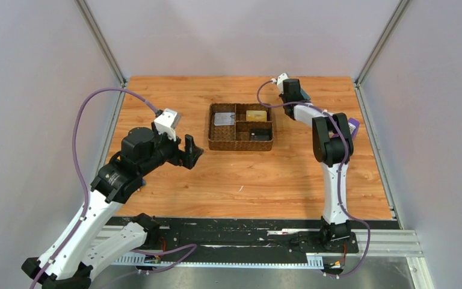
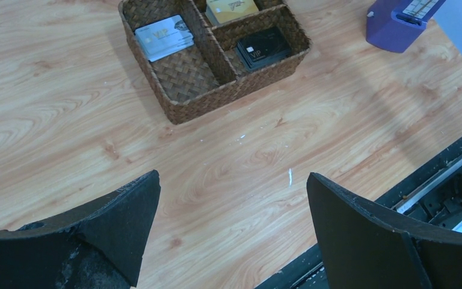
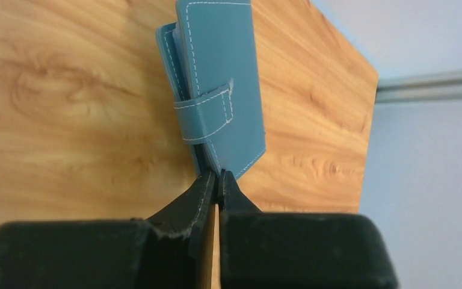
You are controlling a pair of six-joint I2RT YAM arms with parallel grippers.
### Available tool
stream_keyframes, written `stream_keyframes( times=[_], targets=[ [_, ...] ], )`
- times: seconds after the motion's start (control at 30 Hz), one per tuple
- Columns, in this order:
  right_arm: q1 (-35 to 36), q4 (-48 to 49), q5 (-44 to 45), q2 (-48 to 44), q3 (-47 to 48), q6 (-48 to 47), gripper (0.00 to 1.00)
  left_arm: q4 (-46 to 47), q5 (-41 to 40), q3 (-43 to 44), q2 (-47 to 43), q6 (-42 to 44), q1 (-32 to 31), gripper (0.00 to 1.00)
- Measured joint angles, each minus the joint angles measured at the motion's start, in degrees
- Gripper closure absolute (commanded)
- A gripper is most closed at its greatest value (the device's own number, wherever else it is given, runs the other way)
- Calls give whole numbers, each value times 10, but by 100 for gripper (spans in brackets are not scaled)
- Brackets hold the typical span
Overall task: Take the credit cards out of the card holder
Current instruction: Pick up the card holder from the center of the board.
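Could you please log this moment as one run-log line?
right gripper: shut on card holder corner | left gripper: open, empty | strap: fastened

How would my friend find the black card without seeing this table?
Find the brown woven tray on the wooden table. The black card lies in its near-right compartment. Its neighbours are a silver card and a gold card.

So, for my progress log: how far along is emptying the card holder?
Done: card stacks lie in the woven tray; their origin is unclear. In hand: the right gripper pinches the card holder by one edge, its strap fastened. Remaining: unfastening it and pulling cards out; the left gripper hangs open.
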Motion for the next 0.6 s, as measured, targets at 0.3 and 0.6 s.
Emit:
stream_keyframes(
  times=[0.3,0.6],
  targets=[
    [11,-133,16,-129,-67,136,100,0,-18,0,-5,0,0,0],
    [52,-331,37,-263,-70,301,100,-1,-31,0,-7,0,0,0]
  ],
)
